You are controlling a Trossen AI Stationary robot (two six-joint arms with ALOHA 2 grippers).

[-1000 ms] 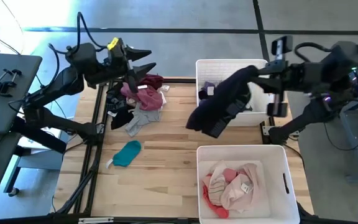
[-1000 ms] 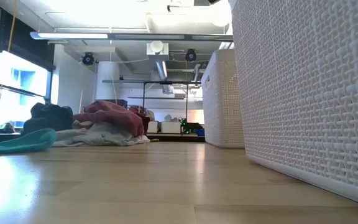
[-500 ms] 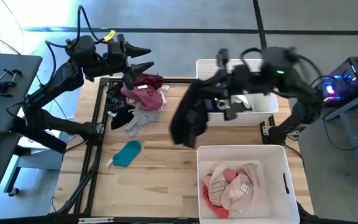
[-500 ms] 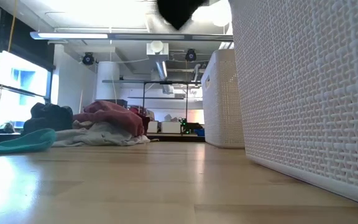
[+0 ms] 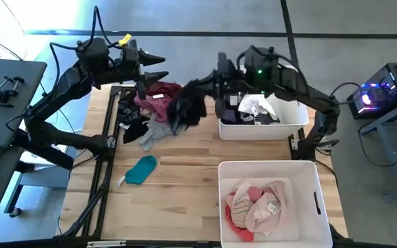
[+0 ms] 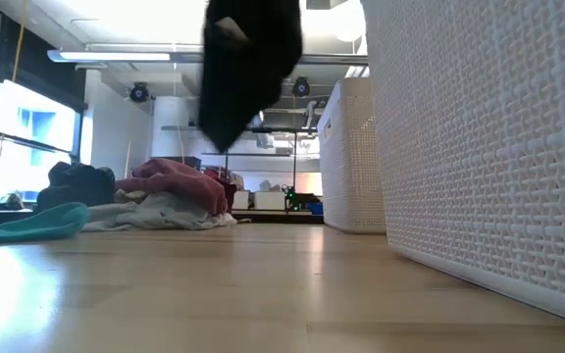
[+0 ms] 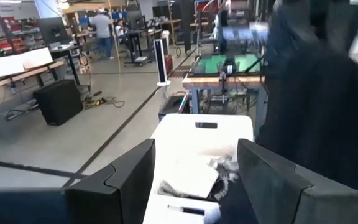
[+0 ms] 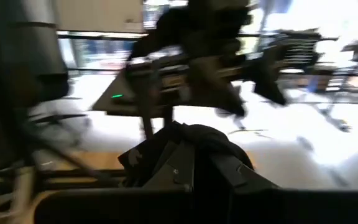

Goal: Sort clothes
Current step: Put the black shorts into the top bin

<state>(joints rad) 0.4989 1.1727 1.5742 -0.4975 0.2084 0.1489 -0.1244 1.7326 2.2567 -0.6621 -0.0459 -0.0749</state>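
two arms work over the bench (image 5: 185, 176). the right claw (image 5: 209, 86) is clamped on a black garment (image 5: 185, 109), which hangs in the air above the bench between the clothes pile (image 5: 150, 110) at the far left and the far bin (image 5: 291, 124). the left claw (image 5: 163, 65) hovers with its fingers spread above that pile, holding nothing. a teal garment (image 5: 140, 169) lies apart, nearer. pink clothes (image 5: 257, 203) fill the near bin (image 5: 316, 182).
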